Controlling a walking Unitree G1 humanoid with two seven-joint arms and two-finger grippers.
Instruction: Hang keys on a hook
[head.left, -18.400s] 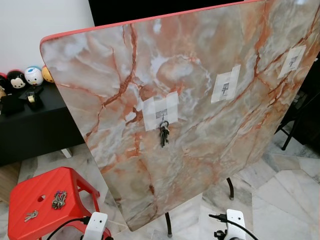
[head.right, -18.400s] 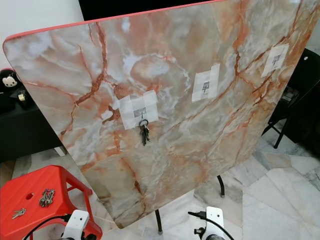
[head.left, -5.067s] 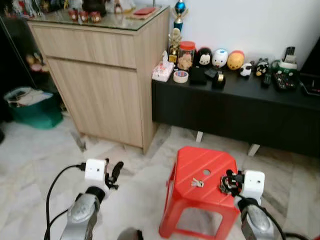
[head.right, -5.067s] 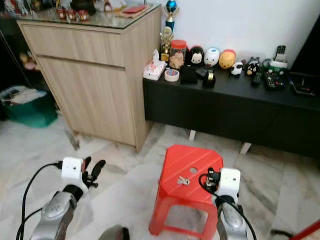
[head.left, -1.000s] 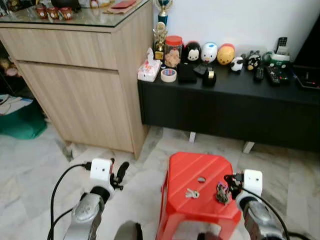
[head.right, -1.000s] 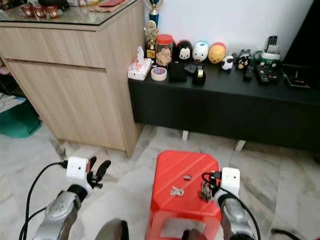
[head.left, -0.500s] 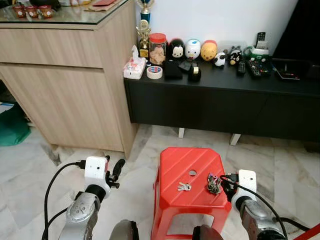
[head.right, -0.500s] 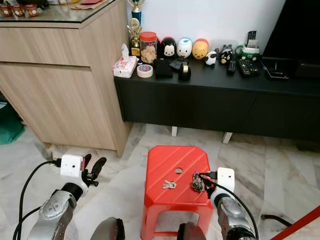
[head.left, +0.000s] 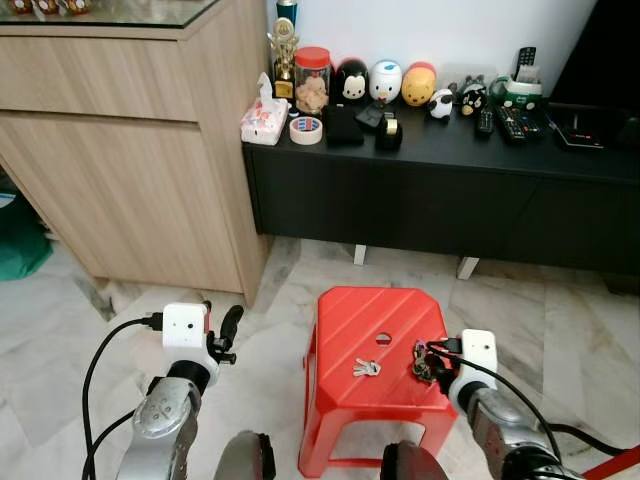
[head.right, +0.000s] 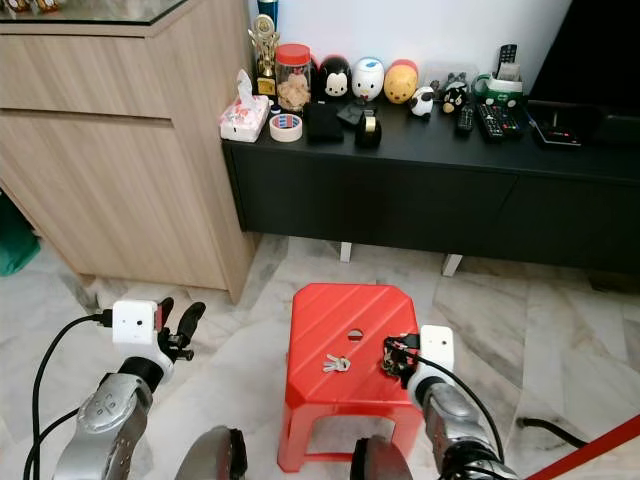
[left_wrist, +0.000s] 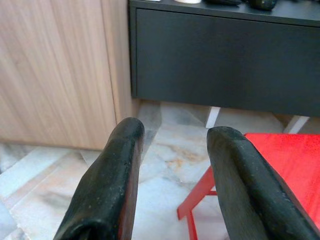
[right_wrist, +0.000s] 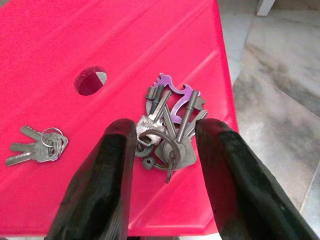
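A red plastic stool (head.left: 365, 320) stands on the marble floor in front of me. Two sets of keys lie on its seat. The large bunch of keys (right_wrist: 170, 117), with a purple piece, is near the right edge. A small set of keys (head.left: 366, 368) lies left of it, below the seat's hole. My right gripper (right_wrist: 167, 131) is open just above the seat, with one finger on each side of the large bunch. My left gripper (head.left: 228, 330) is open and holds nothing, hanging over the floor left of the stool.
A low black cabinet (head.left: 450, 190) behind the stool carries figurines, a tape roll and remotes. A tall wooden cabinet (head.left: 130, 150) stands at the back left. A red edge (head.left: 615, 465) shows at the bottom right. Marble floor lies around the stool.
The head camera has shifted, so the stool sits more central and farther up. My right gripper has moved to the large bunch on the seat. The left arm has risen and turned.
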